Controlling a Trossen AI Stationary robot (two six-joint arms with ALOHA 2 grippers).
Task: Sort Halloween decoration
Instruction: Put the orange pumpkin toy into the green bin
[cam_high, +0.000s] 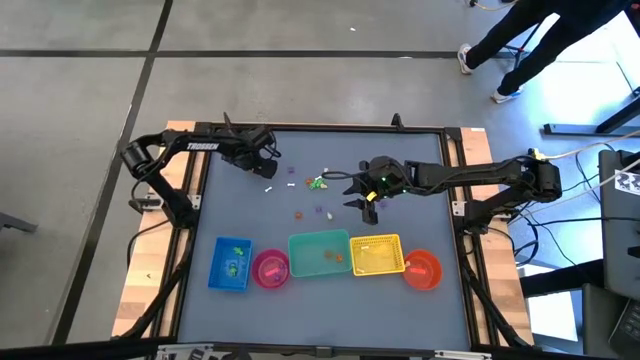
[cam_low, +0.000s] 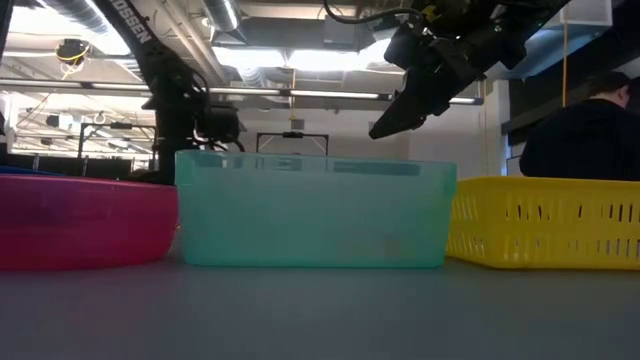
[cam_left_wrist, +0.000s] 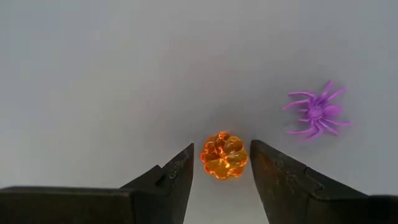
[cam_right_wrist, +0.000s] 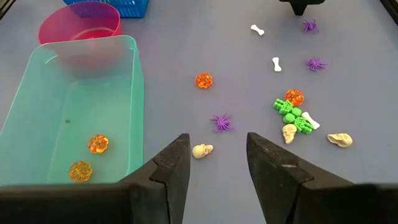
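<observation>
Halloween trinkets (cam_high: 318, 183) lie scattered mid-worktop, between the two arms, none held; in the right wrist view: white skull (cam_right_wrist: 202, 150) just ahead of the right claw's gap, purple spider (cam_right_wrist: 222, 122) a bit beyond it, loose orange pumpkin (cam_right_wrist: 204, 80) farther on; a tight clump of green skeleton (cam_right_wrist: 292, 116), orange pumpkin, white bone and skull, with another skull (cam_right_wrist: 339, 140) just beside; two white bones (cam_right_wrist: 258, 29) and two more purple spiders (cam_right_wrist: 314, 63) nearer the left arm; two orange pumpkins (cam_right_wrist: 89, 157) already in the teal bin (cam_right_wrist: 28, 118).

Left claw (cam_left_wrist: 221, 171) low over the worktop (cam_high: 300, 300) toward its far left part, fingers apart, an orange pumpkin (cam_left_wrist: 224, 155) sitting between the tips, small gaps on both sides, not gripped; a purple spider (cam_left_wrist: 316, 112) lies near it.

Right claw (cam_right_wrist: 217, 155) raised above the worktop centre, open, empty, pointing toward the skull.

Row of containers along the near edge: blue basket (cam_high: 231, 263), pink bowl (cam_high: 271, 268), teal bin, yellow basket (cam_high: 376, 254), orange bowl (cam_high: 423, 269); something green shows in the blue basket, too small to name.

A person (cam_low: 575, 140) in dark clothing shows beyond the worktop in the low view.
</observation>
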